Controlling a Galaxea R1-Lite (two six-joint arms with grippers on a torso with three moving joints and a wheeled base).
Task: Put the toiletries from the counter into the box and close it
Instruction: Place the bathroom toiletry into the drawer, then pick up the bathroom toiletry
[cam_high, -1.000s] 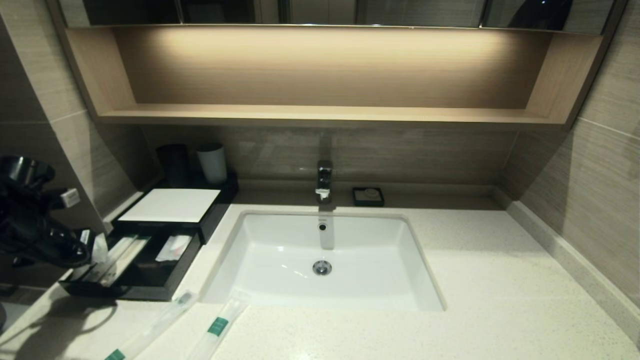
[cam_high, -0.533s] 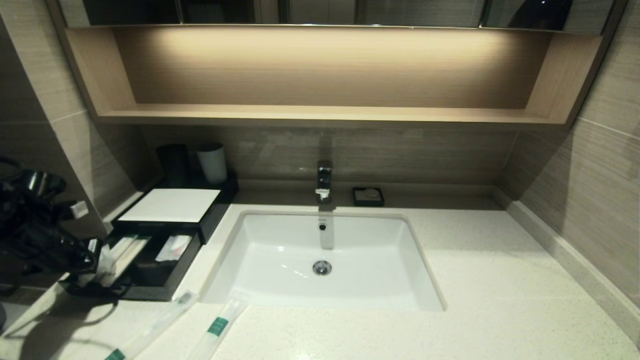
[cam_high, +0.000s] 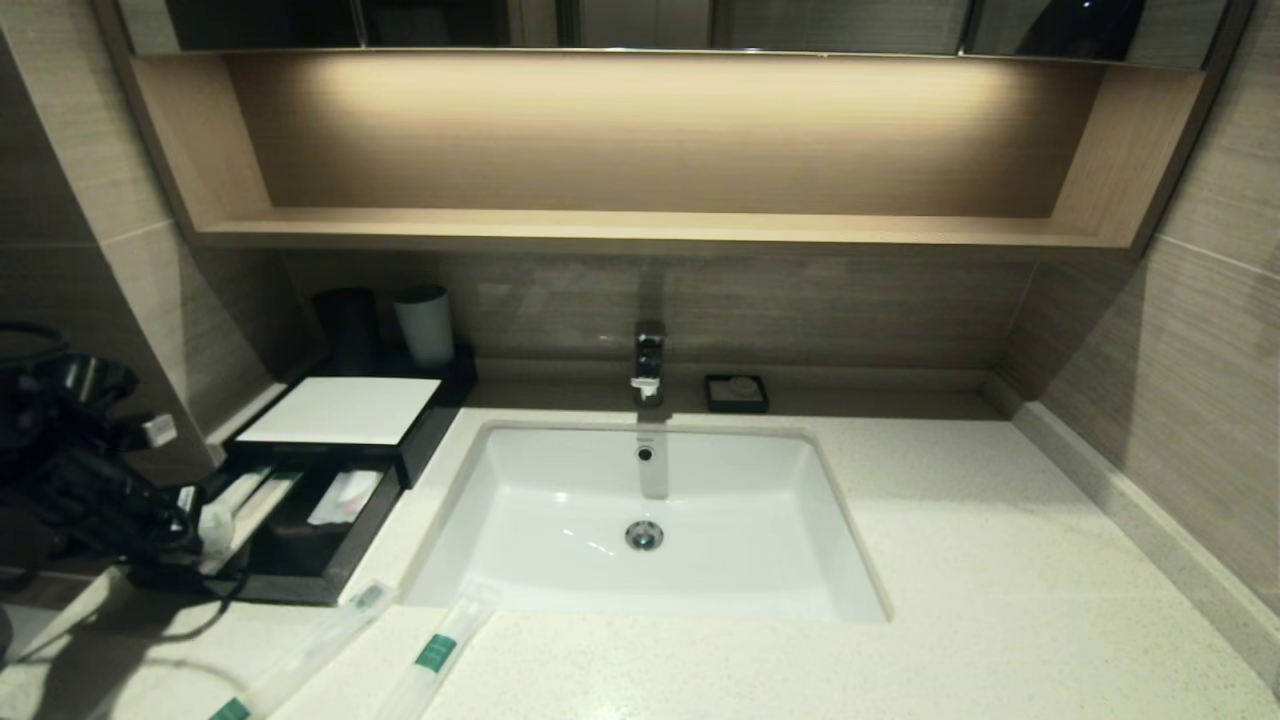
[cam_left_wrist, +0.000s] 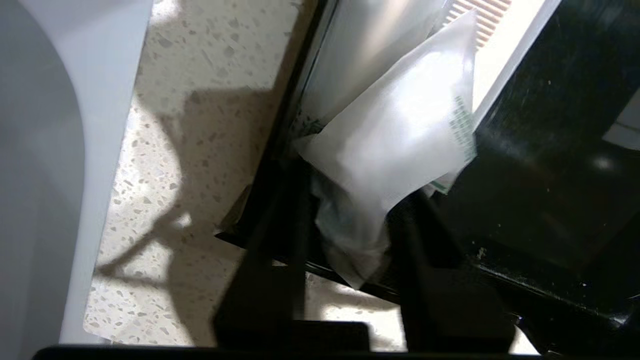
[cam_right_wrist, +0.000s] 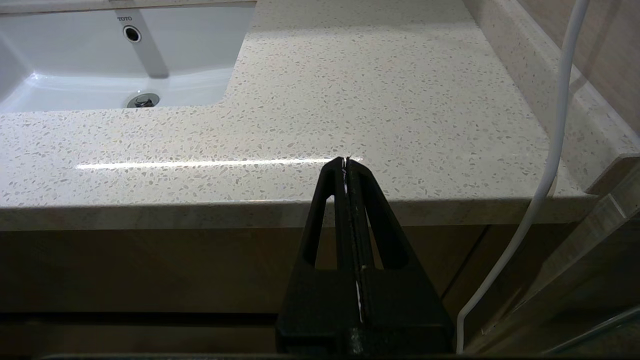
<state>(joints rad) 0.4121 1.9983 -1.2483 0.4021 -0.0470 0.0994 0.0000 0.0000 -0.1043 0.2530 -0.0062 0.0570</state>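
The black box (cam_high: 340, 412) with a white top panel stands at the counter's (cam_high: 1000, 600) far left, its front drawer (cam_high: 300, 590) pulled out. My left gripper (cam_high: 190, 510) is shut on a clear pouch (cam_high: 216, 514) and holds it over the drawer's left front corner. In the left wrist view the pouch (cam_left_wrist: 400, 135) sticks out from between the fingers (cam_left_wrist: 272, 250) over the drawer's rim. Another pouch (cam_high: 345, 495) and long packets (cam_high: 255, 500) lie in the drawer. Two toothbrush packets with green bands (cam_high: 310, 650) (cam_high: 437, 648) lie on the counter in front of it. My right gripper (cam_right_wrist: 346, 161) is shut and empty just in front of the counter's front edge.
A white sink (cam_high: 560, 470) with a faucet (cam_high: 648, 360) sits mid-counter. A black tumbler (cam_high: 347, 328) and a white cup (cam_high: 424, 325) stand behind the box. A small black soap dish (cam_high: 736, 393) is behind the sink. A white cable (cam_right_wrist: 550, 165) hangs near the right gripper.
My left gripper has moved down and slightly right with the pouch, over the drawer's left front corner. The right arm has not moved.
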